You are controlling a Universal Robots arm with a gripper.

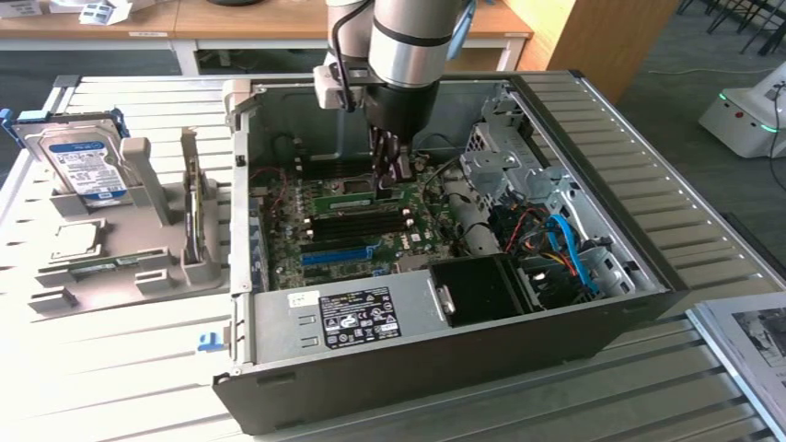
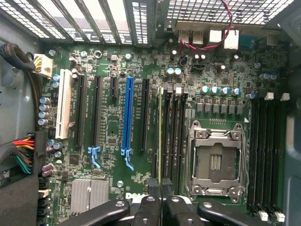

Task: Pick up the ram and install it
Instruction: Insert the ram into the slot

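The installation step is in hand: the ram (image 2: 160, 136) is pinched edge-on between the fingers of the gripper (image 2: 160, 187), which are closed against its two faces. It is held low inside the case (image 1: 639, 276), along the bank of black slots (image 2: 173, 136) beside the CPU socket (image 2: 217, 160); whether its lower edge is entered in a slot cannot be told. By judgement, seating calls for the stick to be kept parallel to one slot, its notch matched, and pressure applied straight down and evenly.
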